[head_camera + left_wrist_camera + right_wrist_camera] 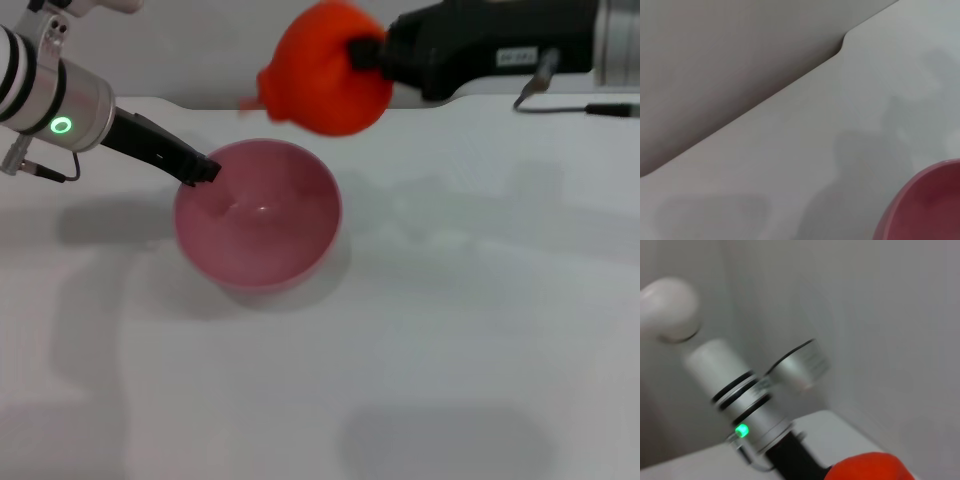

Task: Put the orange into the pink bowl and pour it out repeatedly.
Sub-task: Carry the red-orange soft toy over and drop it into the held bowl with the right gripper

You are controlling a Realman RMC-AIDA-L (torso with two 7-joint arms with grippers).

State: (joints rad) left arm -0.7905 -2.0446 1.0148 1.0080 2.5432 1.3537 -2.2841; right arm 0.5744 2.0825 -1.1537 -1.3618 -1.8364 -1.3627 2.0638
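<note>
The pink bowl (258,215) stands upright on the white table, and nothing lies in it. My left gripper (205,170) reaches in from the left and is shut on the bowl's left rim. A part of the pink bowl's (930,205) rim shows in the left wrist view. The orange (325,70) hangs in the air above and just behind the bowl's right side, with my right gripper (362,55) shut on it from the right. In the right wrist view only the top of the orange (870,467) shows, with the left arm (755,410) beyond it.
The white table (450,330) spreads in front of and to the right of the bowl. Its back edge (790,87) runs close behind the bowl, with a grey wall past it. A cable (580,105) hangs from the right arm.
</note>
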